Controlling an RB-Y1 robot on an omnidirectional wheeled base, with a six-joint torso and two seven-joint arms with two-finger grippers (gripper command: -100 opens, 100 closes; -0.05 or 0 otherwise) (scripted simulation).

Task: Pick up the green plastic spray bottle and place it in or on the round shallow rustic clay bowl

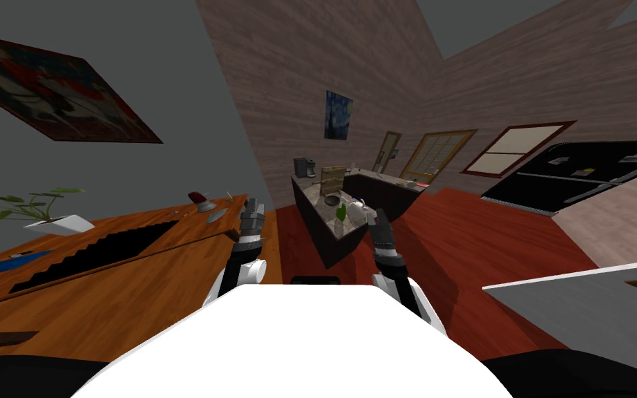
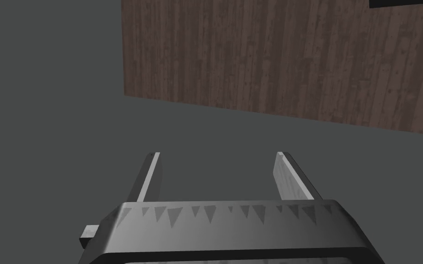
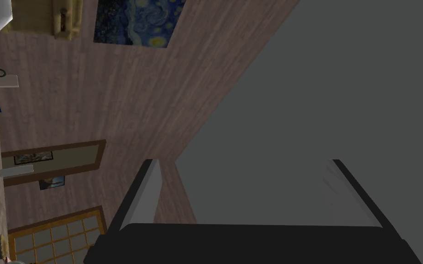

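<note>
Approach step: left gripper (image 2: 215, 158), right gripper (image 3: 242, 161) spread; green spray bottle (image 1: 340, 213) on counter (image 1: 329, 242) at 12 o'clock needs driving closer.

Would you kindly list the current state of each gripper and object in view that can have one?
Left gripper: fingers open, holding nothing.
Right gripper: fingers open, holding nothing.
Green spray bottle: standing on the dark counter, not grasped, apart from both grippers.
Bowl: on the same counter, just beyond the bottle; contents too small to tell.
Black fridge: doors shut.
</note>
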